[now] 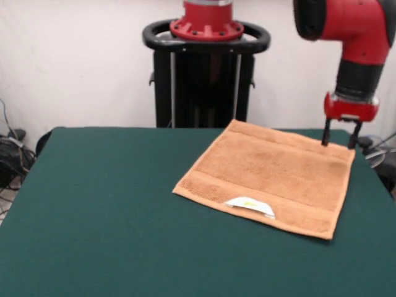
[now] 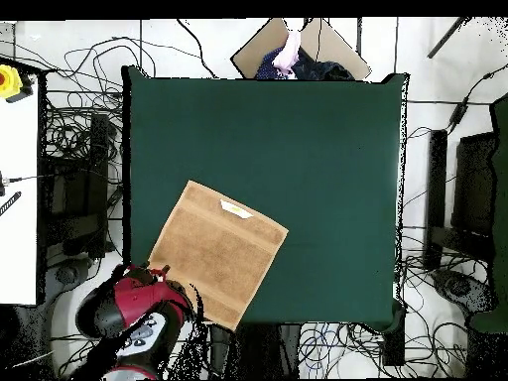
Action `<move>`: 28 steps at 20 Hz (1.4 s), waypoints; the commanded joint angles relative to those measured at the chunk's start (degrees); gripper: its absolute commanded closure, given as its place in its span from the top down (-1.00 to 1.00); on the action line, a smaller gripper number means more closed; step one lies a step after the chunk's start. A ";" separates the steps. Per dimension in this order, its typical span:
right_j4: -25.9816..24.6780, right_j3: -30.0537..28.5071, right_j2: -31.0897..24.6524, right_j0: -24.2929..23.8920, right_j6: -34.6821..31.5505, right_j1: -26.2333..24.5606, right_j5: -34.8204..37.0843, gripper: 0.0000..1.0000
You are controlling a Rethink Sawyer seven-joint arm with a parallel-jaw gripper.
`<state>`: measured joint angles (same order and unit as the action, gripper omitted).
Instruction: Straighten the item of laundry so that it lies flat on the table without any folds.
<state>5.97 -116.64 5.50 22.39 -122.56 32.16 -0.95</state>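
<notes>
Front view: orange-tan towel [image 1: 267, 183] lies spread out on the green worktop [image 1: 99, 210], turned at an angle so its corners point roughly toward the edges. It sits on the right half of the picture, reaching close to the worktop's far and right edges. Surface looks flat, no obvious folds; woven border bands run along two opposite ends. Small white label [image 1: 250, 205] at the near border, partly flipped up onto the cloth.

Red and black arm [image 1: 359, 37] comes down at upper right. Gripper [image 1: 338, 142] hangs over the towel's far right corner, jaws parted a modest width, nothing between them; tips at or just above the cloth, contact not clear. Black pedestal [image 1: 206, 80] behind the worktop.

Overhead view: towel [image 2: 217, 252] sits toward the worktop's [image 2: 327, 149] lower left part, one corner near the bottom edge. Label [image 2: 236, 208] on the upper border. Arm [image 2: 139, 316] covers the towel's left corner; jaw tips visible here. A cardboard box with pink and dark cloth items shows at the top edge, beyond the worktop. Cables [image 2: 69, 149] on the floor around.
</notes>
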 commanded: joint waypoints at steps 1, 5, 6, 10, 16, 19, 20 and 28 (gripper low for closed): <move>2.35 2.26 4.90 -1.84 -6.31 9.69 23.01 1.00; 0.13 4.05 -0.42 -8.23 -1.42 14.86 31.94 1.00; 0.26 4.25 -1.92 -9.83 -0.39 15.29 33.18 1.00; 0.06 5.54 -5.68 -14.22 2.42 16.23 35.65 1.00; -5.85 7.30 -6.53 -18.40 2.65 11.04 23.78 1.00; -8.03 8.08 -7.46 -20.87 2.81 8.52 20.49 1.00; -8.66 8.33 -7.41 -21.33 2.83 8.18 20.12 1.00; -11.88 11.16 -8.10 -25.21 6.01 12.86 29.73 1.00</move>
<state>-3.48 -109.60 3.85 -0.61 -122.66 44.56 19.67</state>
